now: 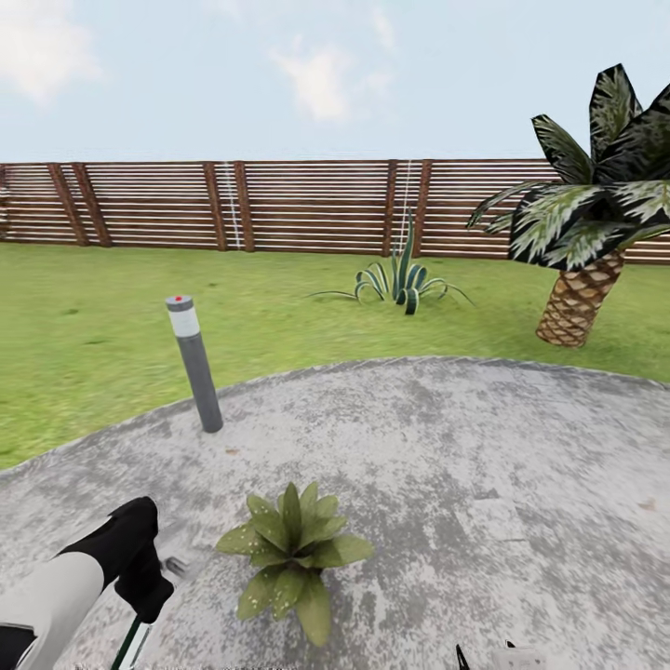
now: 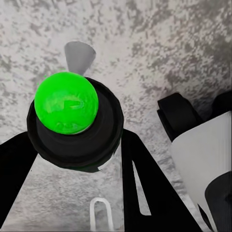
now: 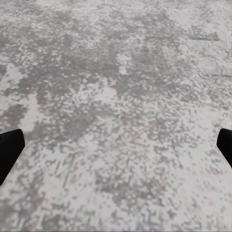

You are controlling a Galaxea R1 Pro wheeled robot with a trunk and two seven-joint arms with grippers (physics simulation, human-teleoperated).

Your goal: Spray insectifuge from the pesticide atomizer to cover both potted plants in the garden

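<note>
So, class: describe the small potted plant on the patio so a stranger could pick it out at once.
Start at the round grey paved patio in front of the slatted wooden fence. Near its front edge, below the grey bollard lamp, sits the potted plant. It is a low rosette of broad pointed green leaves, unlike the spiky striped agave on the lawn.

Round mottled grey paved patio (image 1: 447,465), bordered by lawn (image 1: 84,354) on its far and left sides. One potted plant (image 1: 293,549) stands near-centre on the paving. Grey bollard lamp post (image 1: 195,365) stands at the patio's far-left edge.
</note>
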